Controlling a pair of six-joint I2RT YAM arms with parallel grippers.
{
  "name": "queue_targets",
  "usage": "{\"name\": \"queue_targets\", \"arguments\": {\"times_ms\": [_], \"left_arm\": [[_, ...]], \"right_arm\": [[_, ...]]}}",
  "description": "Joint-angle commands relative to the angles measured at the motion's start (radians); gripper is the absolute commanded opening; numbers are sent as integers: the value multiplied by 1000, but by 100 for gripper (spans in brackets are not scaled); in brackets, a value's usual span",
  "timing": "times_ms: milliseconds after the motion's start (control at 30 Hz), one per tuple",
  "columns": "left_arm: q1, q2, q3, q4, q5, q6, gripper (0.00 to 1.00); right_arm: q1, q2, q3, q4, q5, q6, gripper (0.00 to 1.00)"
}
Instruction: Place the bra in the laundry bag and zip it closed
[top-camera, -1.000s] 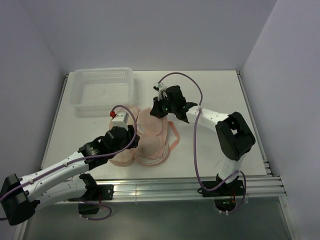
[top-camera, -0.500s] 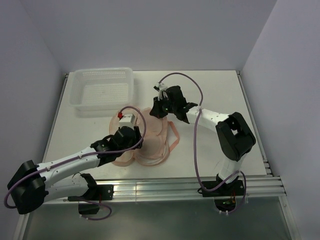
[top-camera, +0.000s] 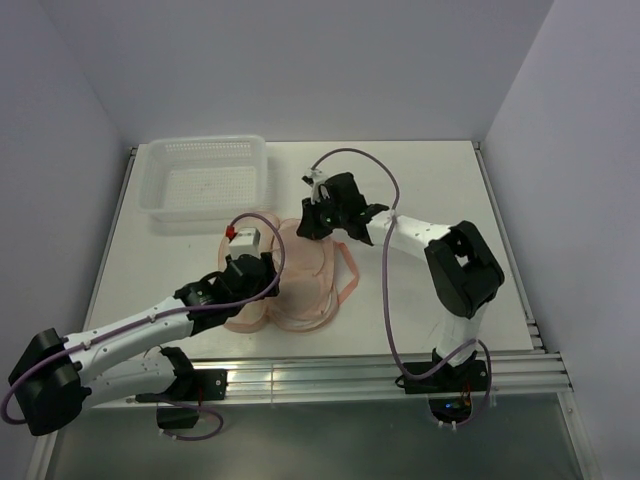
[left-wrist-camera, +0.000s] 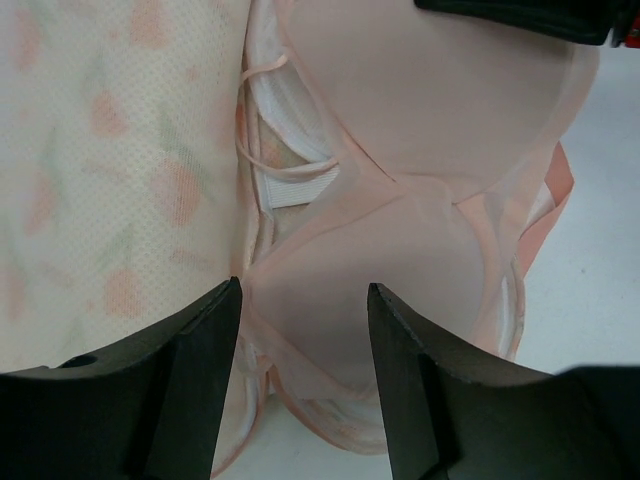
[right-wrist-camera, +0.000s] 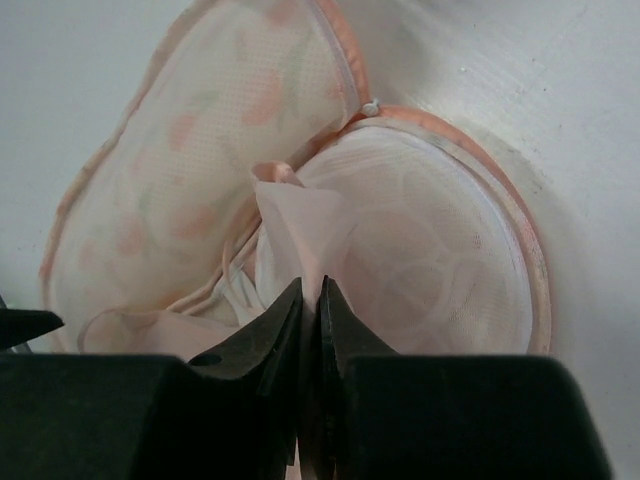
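The laundry bag (top-camera: 247, 316) lies open near the table's front, its printed mesh flap (left-wrist-camera: 110, 170) spread left and its pale mesh lobe (right-wrist-camera: 440, 260) on the right. The pale peach bra (left-wrist-camera: 400, 150) lies in the open bag, cups up. My left gripper (left-wrist-camera: 305, 310) hovers open just over the nearer cup, one finger (left-wrist-camera: 205, 340) by the flap's edge, and it holds nothing. My right gripper (right-wrist-camera: 311, 292) is shut on a raised fold of the bra (right-wrist-camera: 300, 215) over the far lobe. A small zipper pull (right-wrist-camera: 371, 107) sits on the pink rim.
A white lattice basket (top-camera: 205, 180) stands at the back left of the table. A pink strap (top-camera: 350, 275) trails out to the right of the bag. The table's raised edges run along left and right, with a metal rail at the front.
My left gripper has opened wider and shifted slightly over the bag. The right gripper has edged a little to the left, still pinching the bra fold.
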Motion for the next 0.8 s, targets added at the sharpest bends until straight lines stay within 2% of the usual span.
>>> {"name": "queue_targets", "arguments": {"times_ms": [0, 67, 233, 400, 433, 533, 733, 767], "left_arm": [[4, -7, 30, -33, -34, -23, 60], [4, -10, 27, -47, -36, -32, 61], [4, -58, 26, -53, -40, -38, 61], [4, -47, 38, -54, -36, -24, 62], [2, -27, 38, -56, -27, -27, 63], [2, 4, 35, -59, 1, -38, 63], [-1, 21, 26, -4, 71, -15, 63], [-2, 28, 32, 2, 79, -9, 64]], "right_arm": [[7, 65, 57, -26, 31, 36, 18], [7, 94, 71, 12, 17, 48, 22], [6, 153, 132, 60, -15, 83, 23], [4, 190, 90, 178, 20, 161, 28], [4, 193, 82, 192, 43, 166, 39], [3, 156, 62, 191, 98, 162, 60], [-10, 40, 77, 125, 122, 119, 83], [-10, 24, 79, 115, 122, 114, 84]]}}
